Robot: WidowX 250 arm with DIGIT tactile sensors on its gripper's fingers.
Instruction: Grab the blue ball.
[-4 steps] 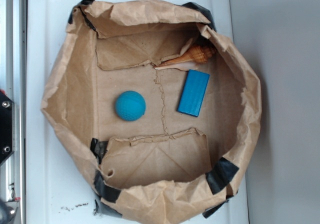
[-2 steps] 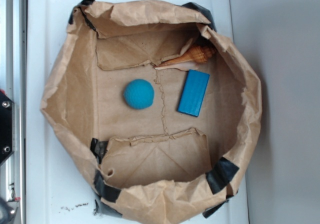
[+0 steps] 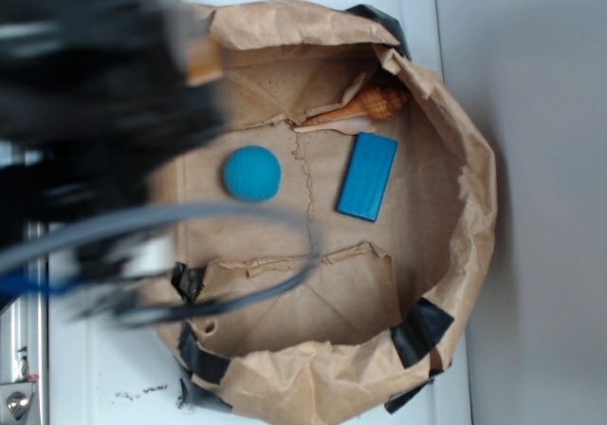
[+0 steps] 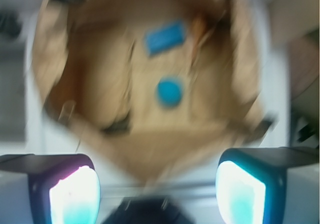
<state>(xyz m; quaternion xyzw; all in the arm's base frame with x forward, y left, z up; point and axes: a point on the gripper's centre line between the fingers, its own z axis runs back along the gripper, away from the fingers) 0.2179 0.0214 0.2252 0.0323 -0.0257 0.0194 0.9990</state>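
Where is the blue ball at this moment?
In the exterior view the blue ball lies on the floor of the paper bag, left of the blue block and apart from it, below-left of the seashell.

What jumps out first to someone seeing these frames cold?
The big dark motion-blurred robot arm filling the upper left of the exterior view, overlapping the left rim of the crumpled brown paper bag. Next, the blue ball on the bag's floor, with the blue block to its right and a tan shell-like object against the back wall. In the wrist view the gripper is open, its fingers at the bottom corners, high above the ball.
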